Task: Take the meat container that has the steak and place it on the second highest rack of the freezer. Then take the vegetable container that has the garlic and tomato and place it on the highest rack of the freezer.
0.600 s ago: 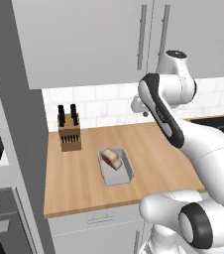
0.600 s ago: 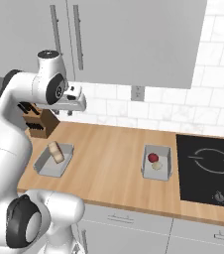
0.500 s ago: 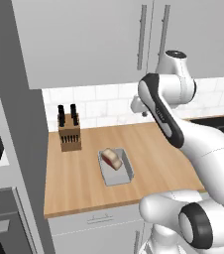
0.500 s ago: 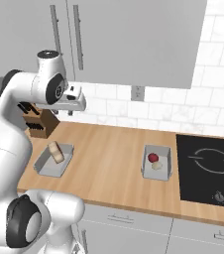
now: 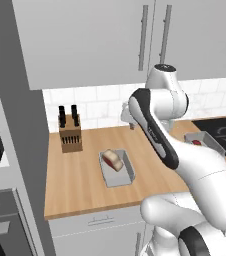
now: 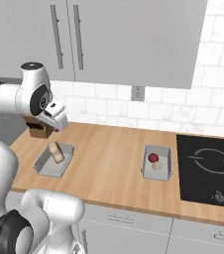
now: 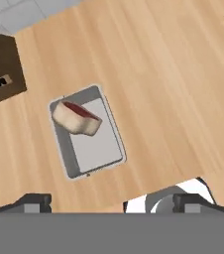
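The meat container (image 5: 117, 170) (image 6: 53, 159) (image 7: 86, 131) lies on the wooden counter (image 5: 85, 185), right of the knife block. The tan-and-red steak (image 5: 114, 159) (image 6: 56, 152) (image 7: 77, 118) sits at one end of it. My gripper (image 5: 128, 118) (image 6: 60, 123) (image 7: 111, 202) hangs open well above the counter, looking down on this tray, with nothing between its widely spread fingers. The vegetable container (image 5: 203, 142) (image 6: 156, 162) stands near the cooktop and holds the tomato (image 6: 153, 158) and a pale garlic (image 6: 156, 166). The freezer is out of view.
A brown knife block (image 5: 70, 132) (image 7: 0, 74) stands against the tiled wall behind the meat tray. A black cooktop (image 6: 210, 166) lies at the counter's right end. Grey wall cabinets (image 6: 109, 34) hang above. A tall grey panel (image 5: 15, 130) bounds the counter's left.
My hand has swung down and over toward the meat container. The trays and the base have stayed put.
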Robot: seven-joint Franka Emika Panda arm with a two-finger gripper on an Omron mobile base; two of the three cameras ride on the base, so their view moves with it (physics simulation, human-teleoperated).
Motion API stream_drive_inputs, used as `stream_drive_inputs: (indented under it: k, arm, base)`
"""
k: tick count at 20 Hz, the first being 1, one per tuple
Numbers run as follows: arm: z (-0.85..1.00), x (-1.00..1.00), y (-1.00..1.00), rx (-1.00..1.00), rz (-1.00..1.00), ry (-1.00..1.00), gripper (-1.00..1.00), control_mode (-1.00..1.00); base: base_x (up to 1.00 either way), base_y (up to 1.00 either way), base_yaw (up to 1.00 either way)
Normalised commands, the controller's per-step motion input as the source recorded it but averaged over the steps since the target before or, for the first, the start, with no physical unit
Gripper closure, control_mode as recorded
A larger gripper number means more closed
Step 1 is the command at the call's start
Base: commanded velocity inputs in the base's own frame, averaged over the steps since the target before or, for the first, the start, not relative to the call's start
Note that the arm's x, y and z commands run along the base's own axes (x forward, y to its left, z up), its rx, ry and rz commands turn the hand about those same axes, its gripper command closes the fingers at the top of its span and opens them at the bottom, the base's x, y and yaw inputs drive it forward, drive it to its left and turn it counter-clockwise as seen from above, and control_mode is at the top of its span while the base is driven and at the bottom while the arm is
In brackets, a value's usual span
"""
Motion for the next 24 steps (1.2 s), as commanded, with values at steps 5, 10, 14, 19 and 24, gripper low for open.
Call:
stream_drive_inputs:
  k: [5, 10, 14, 19, 24]
  arm:
    - [-0.62, -0.04, 0.04, 0.29, -0.65, 0.17, -1.00, -1.00]
    - [-0.70, 0.00, 0.20, 0.16, -0.48, 0.13, -1.00, -1.00]
    - [-0.50, 0.01, 0.14, 0.02, -0.26, 0.10, -1.00, -1.00]
    - [-0.53, 0.05, 0.05, 0.03, -0.08, 0.07, -1.00, -1.00]
    - [-0.64, 0.25, 0.03, 0.08, -0.01, 0.14, -1.00, -1.00]
  base:
    - [0.00, 0.00, 0.00]
    - [0.00, 0.00, 0.00]
    - [0.00, 0.00, 0.00]
    - [0.00, 0.00, 0.00]
    - [0.00, 0.00, 0.00]
